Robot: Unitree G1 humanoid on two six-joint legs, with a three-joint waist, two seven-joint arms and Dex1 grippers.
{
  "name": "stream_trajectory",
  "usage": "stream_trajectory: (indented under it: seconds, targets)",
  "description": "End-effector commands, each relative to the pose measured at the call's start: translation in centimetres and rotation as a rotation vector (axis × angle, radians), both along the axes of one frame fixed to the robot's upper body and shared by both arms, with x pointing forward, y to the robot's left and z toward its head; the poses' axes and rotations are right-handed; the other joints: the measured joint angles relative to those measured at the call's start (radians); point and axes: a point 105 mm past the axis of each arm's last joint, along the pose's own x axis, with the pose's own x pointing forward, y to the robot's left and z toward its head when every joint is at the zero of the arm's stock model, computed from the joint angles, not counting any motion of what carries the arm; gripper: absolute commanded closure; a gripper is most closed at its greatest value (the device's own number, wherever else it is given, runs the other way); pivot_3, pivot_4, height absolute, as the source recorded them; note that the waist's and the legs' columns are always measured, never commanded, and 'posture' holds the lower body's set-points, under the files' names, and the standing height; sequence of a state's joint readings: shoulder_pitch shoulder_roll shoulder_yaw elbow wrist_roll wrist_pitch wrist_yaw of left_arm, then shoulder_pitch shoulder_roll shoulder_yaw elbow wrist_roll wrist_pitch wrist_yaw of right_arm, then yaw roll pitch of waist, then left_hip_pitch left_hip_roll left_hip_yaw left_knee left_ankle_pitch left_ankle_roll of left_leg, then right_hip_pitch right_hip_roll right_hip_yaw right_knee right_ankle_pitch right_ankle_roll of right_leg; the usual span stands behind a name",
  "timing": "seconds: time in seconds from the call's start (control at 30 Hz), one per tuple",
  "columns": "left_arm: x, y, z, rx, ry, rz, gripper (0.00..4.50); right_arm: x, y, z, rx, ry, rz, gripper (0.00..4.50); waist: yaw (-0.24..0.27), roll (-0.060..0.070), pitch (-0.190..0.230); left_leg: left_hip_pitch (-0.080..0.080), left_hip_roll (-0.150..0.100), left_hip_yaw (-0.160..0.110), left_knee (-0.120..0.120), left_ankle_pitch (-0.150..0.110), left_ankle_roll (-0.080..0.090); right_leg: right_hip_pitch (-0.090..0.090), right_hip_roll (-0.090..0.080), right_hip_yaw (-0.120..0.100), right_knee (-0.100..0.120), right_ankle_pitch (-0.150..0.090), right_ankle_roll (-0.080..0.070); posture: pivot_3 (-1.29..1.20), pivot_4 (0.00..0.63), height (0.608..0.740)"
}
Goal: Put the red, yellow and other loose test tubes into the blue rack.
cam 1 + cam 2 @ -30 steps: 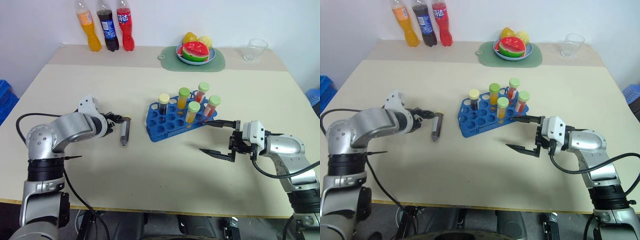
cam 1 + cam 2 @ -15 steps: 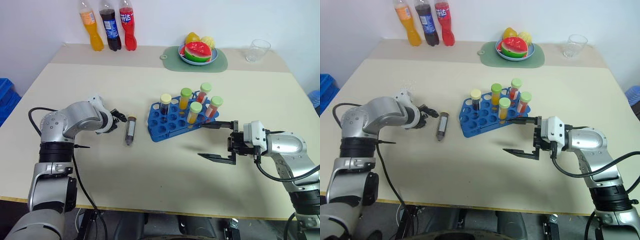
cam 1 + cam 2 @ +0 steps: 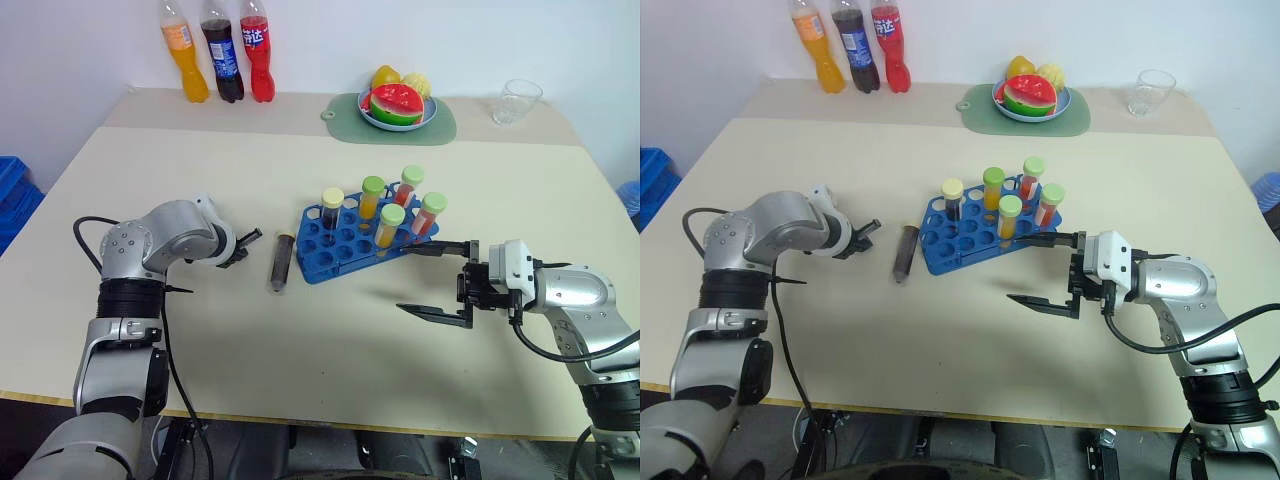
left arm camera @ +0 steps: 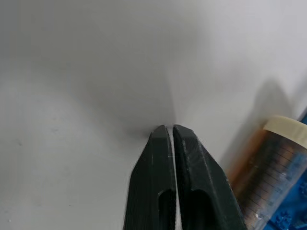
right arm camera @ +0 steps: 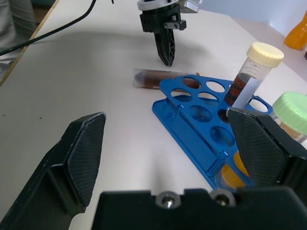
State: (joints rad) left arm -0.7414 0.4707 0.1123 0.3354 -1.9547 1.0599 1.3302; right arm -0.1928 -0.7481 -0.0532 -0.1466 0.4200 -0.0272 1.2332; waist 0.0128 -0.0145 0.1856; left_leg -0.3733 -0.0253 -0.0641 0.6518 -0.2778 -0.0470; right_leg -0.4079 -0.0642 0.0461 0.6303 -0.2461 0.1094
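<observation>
One loose test tube (image 3: 279,264), dark brown with a tan cap, lies flat on the table just left of the blue rack (image 3: 340,252). Several capped tubes stand in the rack, among them a red one (image 3: 406,187) and a yellow-orange one (image 3: 388,225). My left gripper (image 3: 250,240) is shut with nothing between its fingers, its tip pointing down at the table right beside the lying tube (image 4: 268,165). My right gripper (image 3: 437,282) hangs open to the right of the rack, holding nothing; its wrist view looks across the rack (image 5: 192,129) at the left gripper (image 5: 166,53).
Three soda bottles (image 3: 222,50) stand at the back left. A green mat with a fruit plate (image 3: 395,105) and a clear glass (image 3: 516,100) sit at the back. Bare tabletop lies in front of the rack and both grippers.
My left gripper has shut and shifted a little toward the rack. The dark tube has slid right, closer to the rack's left edge. The right gripper stayed put.
</observation>
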Motion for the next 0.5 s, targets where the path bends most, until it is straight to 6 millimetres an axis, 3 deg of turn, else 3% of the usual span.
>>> stream_trajectory:
  seconds: [0.03, 0.3, 0.5]
  targets:
    - [-0.5, 0.0, 0.6, -0.004, -0.056, -0.036, 4.46, 0.5, -0.2, 0.8, -0.002, -0.038, -0.007, 0.00, 0.000, 0.000, 0.000, 0.000, 0.000, 0.000, 0.000, 0.000, 0.000, 0.000, 0.000, 0.000, 0.000, 0.000, 0.000, 0.00, 0.150, 0.740]
    - [-1.5, 1.2, 2.8, 0.039, -0.220, -0.143, 4.46, 1.2, -0.3, 0.8, -0.001, -0.041, -0.010, 0.00, -0.004, -0.001, 0.000, 0.000, 0.001, 0.000, -0.001, 0.000, 0.000, -0.001, 0.001, 0.000, 0.000, 0.000, 0.000, 0.00, 0.150, 0.740]
    - [-1.5, 0.1, 3.1, -0.013, -0.261, -0.146, 4.46, 1.6, -0.6, 1.1, -0.007, -0.047, -0.018, 0.00, 0.000, -0.001, 0.000, -0.001, 0.000, 0.000, -0.001, 0.000, 0.000, -0.001, 0.000, 0.000, 0.000, 0.000, 0.000, 0.00, 0.150, 0.740]
